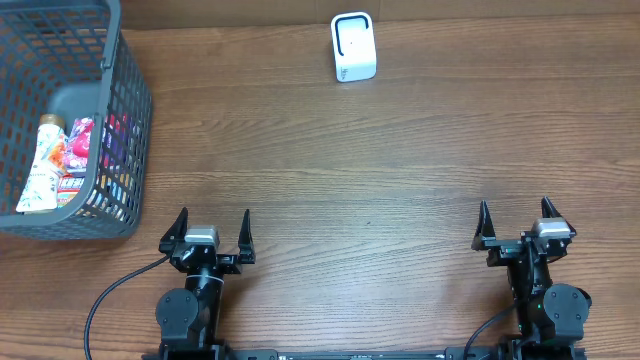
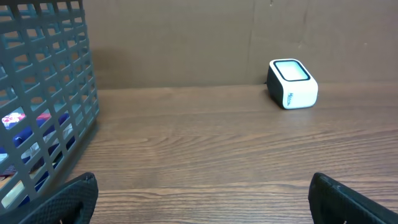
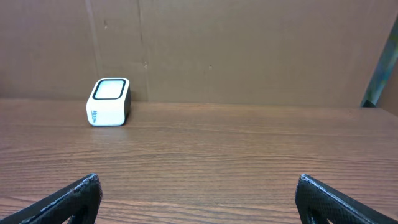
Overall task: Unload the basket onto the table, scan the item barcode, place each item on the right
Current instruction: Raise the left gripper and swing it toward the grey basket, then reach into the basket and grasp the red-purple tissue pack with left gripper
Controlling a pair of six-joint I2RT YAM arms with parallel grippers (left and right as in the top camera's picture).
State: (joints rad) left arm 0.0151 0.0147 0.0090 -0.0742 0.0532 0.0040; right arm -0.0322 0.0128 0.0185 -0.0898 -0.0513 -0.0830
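Note:
A white barcode scanner (image 1: pixel 353 46) with a dark-rimmed window stands at the back of the wooden table; it also shows as the scanner (image 2: pixel 292 83) in the left wrist view and the scanner (image 3: pixel 108 101) in the right wrist view. Several packaged items (image 1: pixel 62 160) lie in a grey mesh basket (image 1: pixel 120 120) at the far left. My left gripper (image 1: pixel 213 222) rests open near the front edge, nothing between its fingers (image 2: pixel 68 199). My right gripper (image 1: pixel 516 214) is open too at the front right, its fingers (image 3: pixel 68 199) holding nothing.
The basket (image 2: pixel 56 112) wall rises just left of my left gripper. A brown cardboard wall (image 3: pixel 249 50) backs the table. Black cables trail from both arm bases at the front edge.

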